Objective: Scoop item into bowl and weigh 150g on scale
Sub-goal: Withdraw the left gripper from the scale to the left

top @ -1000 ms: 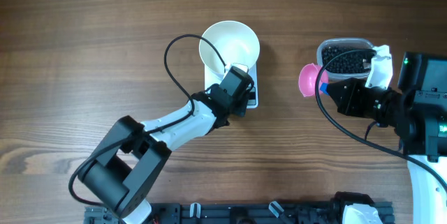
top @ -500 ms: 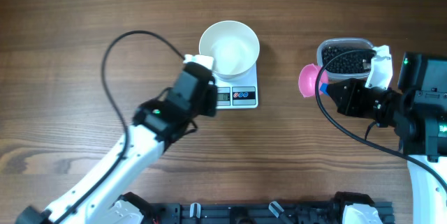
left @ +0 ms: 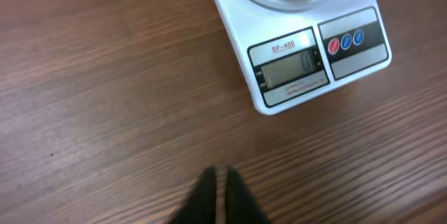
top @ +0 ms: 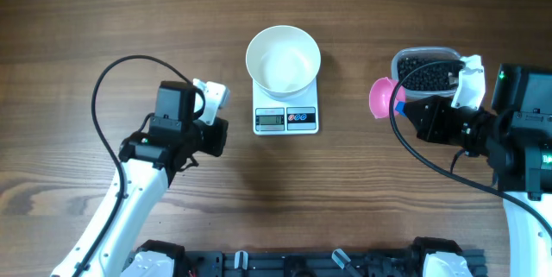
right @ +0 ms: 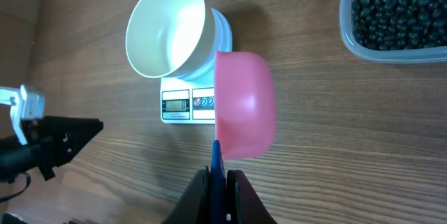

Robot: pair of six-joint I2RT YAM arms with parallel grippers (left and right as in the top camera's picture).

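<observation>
Round glossy white bowl (top: pixel 283 59) on flat rectangular white scale (top: pixel 286 118); right gripper (right: pixel 220 180) pinching smooth pink plastic scoop (right: pixel 242 105); left gripper (left: pixel 218 181) fingertips nearly together.

The scale (left: pixel 297 56) carries the only legible marking: "SF-400" printed in small letters just above its grey display (left: pixel 292 70) in the left wrist view. The display itself shows no readable digits, and the three buttons' symbols are too small to read.
</observation>
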